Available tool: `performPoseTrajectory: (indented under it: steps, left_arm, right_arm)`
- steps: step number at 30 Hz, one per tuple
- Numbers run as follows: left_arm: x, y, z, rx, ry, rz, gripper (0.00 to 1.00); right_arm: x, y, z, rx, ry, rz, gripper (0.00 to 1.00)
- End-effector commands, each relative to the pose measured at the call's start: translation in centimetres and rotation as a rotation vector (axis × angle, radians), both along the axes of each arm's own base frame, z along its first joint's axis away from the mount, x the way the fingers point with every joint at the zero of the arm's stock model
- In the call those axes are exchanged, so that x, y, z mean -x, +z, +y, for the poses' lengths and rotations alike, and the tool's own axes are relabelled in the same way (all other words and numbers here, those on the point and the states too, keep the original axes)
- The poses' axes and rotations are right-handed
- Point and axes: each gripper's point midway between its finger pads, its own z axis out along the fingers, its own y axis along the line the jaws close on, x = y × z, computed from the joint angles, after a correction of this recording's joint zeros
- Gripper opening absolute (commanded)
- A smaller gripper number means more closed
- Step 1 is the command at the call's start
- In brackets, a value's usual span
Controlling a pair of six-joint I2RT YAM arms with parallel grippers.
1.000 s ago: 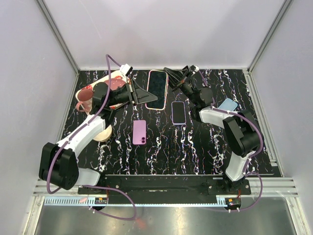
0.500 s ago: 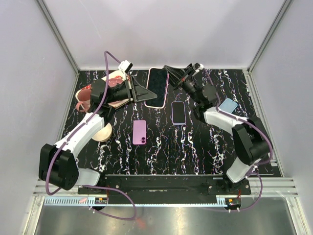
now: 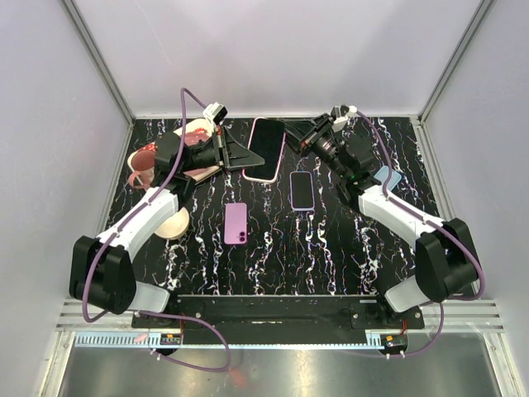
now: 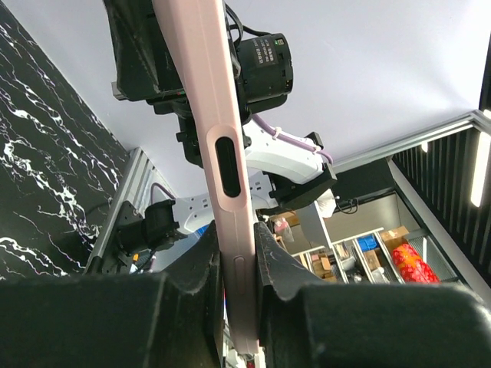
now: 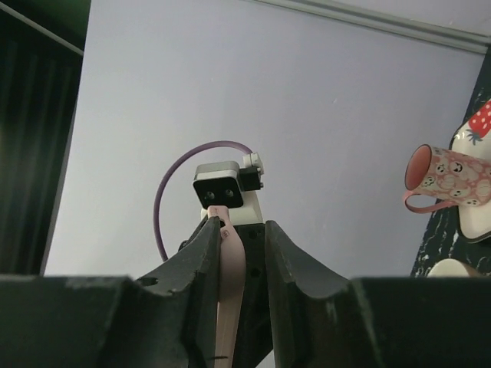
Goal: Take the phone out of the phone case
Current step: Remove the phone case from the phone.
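Observation:
The phone (image 3: 266, 147), dark screen up inside a pink case (image 4: 222, 153), is held off the table at the back centre. My left gripper (image 3: 240, 157) is shut on the case's left long edge; in the left wrist view its fingers (image 4: 238, 261) pinch the pink rim. My right gripper (image 3: 289, 137) is at the case's upper right edge. In the right wrist view the pink case edge (image 5: 230, 291) lies against one finger of the right gripper (image 5: 236, 230), with a gap to the other finger, so it stands open.
A pink mug (image 3: 142, 168) and a strawberry plate (image 3: 195, 132) sit at the back left, a beige bowl (image 3: 174, 225) below them. A purple phone (image 3: 236, 223), a dark phone (image 3: 302, 190) and a light blue case (image 3: 385, 176) lie on the marbled table (image 3: 347, 248).
My right gripper's jaws have parted from the case edge, and the right arm's elbow has swung out to the right. The left gripper keeps its hold; the phone has tilted slightly.

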Motion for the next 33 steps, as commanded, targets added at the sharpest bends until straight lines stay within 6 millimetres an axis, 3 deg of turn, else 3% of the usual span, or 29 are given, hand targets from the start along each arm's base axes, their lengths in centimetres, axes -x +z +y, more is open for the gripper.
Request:
performPoseTrajectory:
  steps: [1,12,21,25,28,29,33]
  left_arm:
    - [1.8,12.7,2.2,0.324,0.189,-0.548,0.00]
    - [0.2,11.2,1.8,0.333,0.178,-0.485,0.00]
    - [-1.1,10.4,1.3,0.307,0.181,-0.476,0.00]
    - [-1.7,10.0,1.2,0.304,0.182,-0.466,0.00]
    - [-2.2,9.9,1.3,0.303,0.194,-0.458,0.00]
    - [-2.4,9.8,1.3,0.303,0.199,-0.452,0.00]
    - [-3.3,8.6,1.0,0.268,0.210,-0.426,0.00]
  right_arm:
    - [8.1,-13.7,5.0,0.348,0.381,0.211,0.34]
    - [11.7,-11.0,7.2,0.304,0.560,0.084,0.38]
    - [14.3,-11.3,9.1,0.247,0.725,0.066,0.39]
    - [14.8,-12.0,9.3,0.254,0.743,0.077,0.31]
    - [15.0,-11.8,9.3,0.253,0.752,0.064,0.12]
    - [14.9,-11.8,9.3,0.251,0.748,0.064,0.00]
    - [13.8,-11.8,9.0,0.284,0.680,0.045,0.00]
